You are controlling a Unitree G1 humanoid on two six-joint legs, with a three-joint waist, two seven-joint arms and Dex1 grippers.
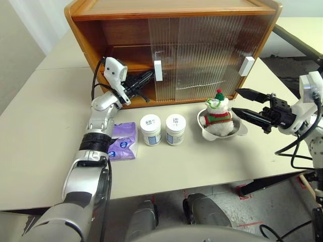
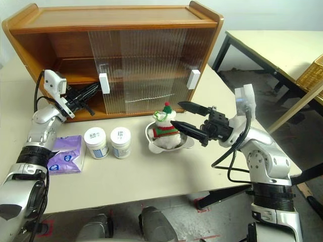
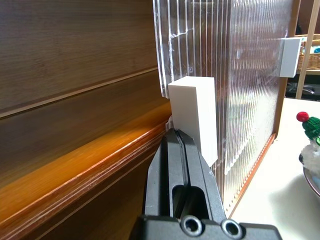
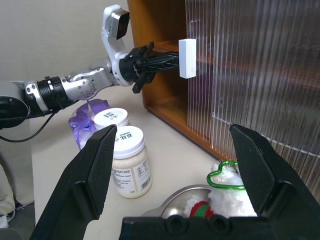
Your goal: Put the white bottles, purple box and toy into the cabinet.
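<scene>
The cabinet (image 1: 171,10) stands at the back of the table, its left part uncovered. My left gripper (image 1: 149,75) is shut, its tips against the left side of the white handle (image 3: 195,115) of the ribbed sliding door (image 1: 174,55). Two white bottles (image 1: 150,129) (image 1: 175,129) stand side by side in front of the cabinet. The purple box (image 1: 122,141) lies to their left, under my left forearm. The toy (image 1: 217,117) sits in a metal bowl (image 1: 241,130). My right gripper (image 1: 236,102) is open, just right of the toy and pointing at it, holding nothing.
A second white handle (image 1: 247,66) sits on the right door, near the cabinet's right side. Beyond the table's right edge stand another table (image 2: 272,45) and a wicker basket (image 2: 313,75). Bare tabletop lies in front of the bottles.
</scene>
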